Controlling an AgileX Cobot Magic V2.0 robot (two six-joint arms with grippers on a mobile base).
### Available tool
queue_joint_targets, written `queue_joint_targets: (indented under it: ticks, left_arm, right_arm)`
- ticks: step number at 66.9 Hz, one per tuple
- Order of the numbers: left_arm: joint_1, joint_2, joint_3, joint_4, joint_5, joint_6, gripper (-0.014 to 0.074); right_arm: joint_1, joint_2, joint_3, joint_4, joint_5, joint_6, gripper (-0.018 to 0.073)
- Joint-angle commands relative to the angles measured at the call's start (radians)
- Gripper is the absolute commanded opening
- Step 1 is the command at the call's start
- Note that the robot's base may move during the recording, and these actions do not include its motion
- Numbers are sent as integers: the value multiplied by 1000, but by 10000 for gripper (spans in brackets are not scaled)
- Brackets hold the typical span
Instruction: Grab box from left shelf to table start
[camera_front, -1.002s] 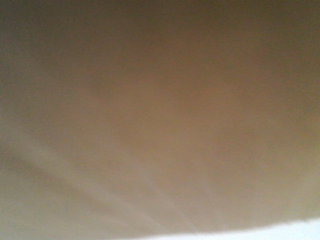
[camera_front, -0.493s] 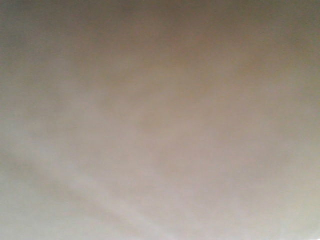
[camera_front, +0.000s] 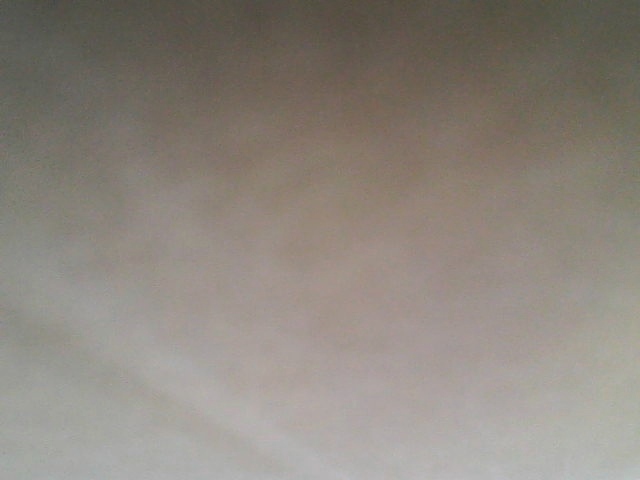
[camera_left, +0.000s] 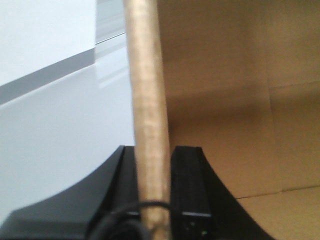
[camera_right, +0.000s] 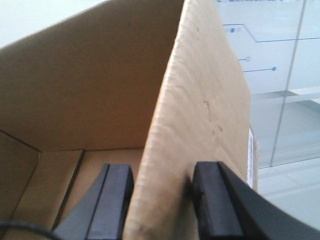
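The brown cardboard box (camera_front: 320, 240) fills the front view as a blur, very close to the camera. In the left wrist view my left gripper (camera_left: 152, 187) is shut on the upright edge of one box wall (camera_left: 147, 100), with one finger inside the box and one outside. In the right wrist view my right gripper (camera_right: 162, 200) is shut on the opposite box wall (camera_right: 200, 115), its left finger (camera_right: 112, 200) inside the open box. The box's black print is not visible. The shelf is out of view.
A smooth white surface (camera_left: 55, 130) lies to the left of the box in the left wrist view, with a grey band and a white wall beyond it. Glass panels with thin blue lines (camera_right: 280, 60) stand to the right of the box.
In the front view the white sliver at the bottom right has gone and the box now covers the whole picture, looking greyer and dimmer than before.
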Motion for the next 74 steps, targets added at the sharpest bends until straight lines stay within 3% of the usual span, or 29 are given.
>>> queue_joint_targets:
  ticks: [1, 74]
  left_arm:
    - [-4, 16, -12, 65, -14, 39, -92]
    - [-4, 16, -12, 65, -14, 39, -92]
  right_arm:
    - [-1, 14, -28, -30, -124, 3, 63]
    - [-1, 14, -28, -30, -124, 3, 63]
